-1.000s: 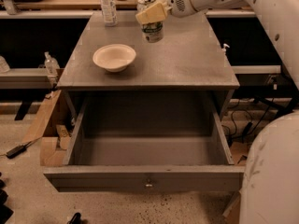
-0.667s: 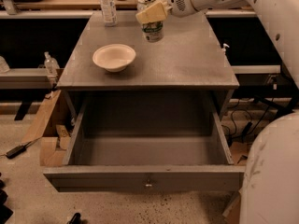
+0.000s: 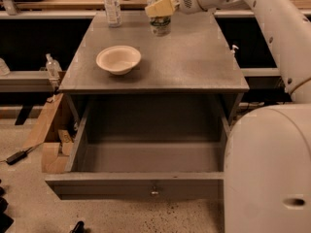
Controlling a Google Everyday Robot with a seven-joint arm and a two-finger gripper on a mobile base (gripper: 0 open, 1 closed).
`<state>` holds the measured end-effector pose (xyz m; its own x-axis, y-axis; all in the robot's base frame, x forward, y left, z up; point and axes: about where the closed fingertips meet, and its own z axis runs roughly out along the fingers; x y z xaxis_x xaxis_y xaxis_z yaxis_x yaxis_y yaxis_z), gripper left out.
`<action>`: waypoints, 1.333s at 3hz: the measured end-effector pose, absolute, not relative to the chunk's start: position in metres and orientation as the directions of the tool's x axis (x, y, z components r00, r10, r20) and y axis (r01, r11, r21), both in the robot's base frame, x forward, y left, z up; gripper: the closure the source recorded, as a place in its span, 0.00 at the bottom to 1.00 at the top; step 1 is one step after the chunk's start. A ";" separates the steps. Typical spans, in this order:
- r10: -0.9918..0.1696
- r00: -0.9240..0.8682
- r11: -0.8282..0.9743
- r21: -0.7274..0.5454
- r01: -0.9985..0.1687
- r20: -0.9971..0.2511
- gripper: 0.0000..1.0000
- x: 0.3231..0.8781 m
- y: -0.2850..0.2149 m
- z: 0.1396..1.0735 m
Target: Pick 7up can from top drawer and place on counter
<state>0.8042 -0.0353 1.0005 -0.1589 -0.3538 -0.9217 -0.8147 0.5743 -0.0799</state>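
Observation:
The 7up can (image 3: 160, 26) is held upright in my gripper above the far middle of the grey speckled counter (image 3: 194, 62). Its lower part shows green and white; its top is hidden. My gripper (image 3: 159, 7) reaches in from the upper right on the white arm and sits over the can's upper part, around it. The top drawer (image 3: 146, 186) is pulled wide open below the counter's front edge. Its inside looks bare, and a small metal knob (image 3: 154, 192) sits on its front panel.
A beige bowl (image 3: 118, 58) sits on the counter's left half. A clear plastic bottle (image 3: 111, 5) stands at the back left corner. My white robot body (image 3: 267, 169) fills the lower right. A wooden bench runs behind, and wooden blocks (image 3: 51, 144) lie on the floor at the left.

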 end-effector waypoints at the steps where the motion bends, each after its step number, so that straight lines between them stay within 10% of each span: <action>1: -0.289 -0.162 0.685 -0.085 -0.724 -0.944 1.00 0.869 -0.060 0.997; 4: -0.111 -0.268 0.952 -0.024 -0.306 -0.957 1.00 0.977 -0.136 0.948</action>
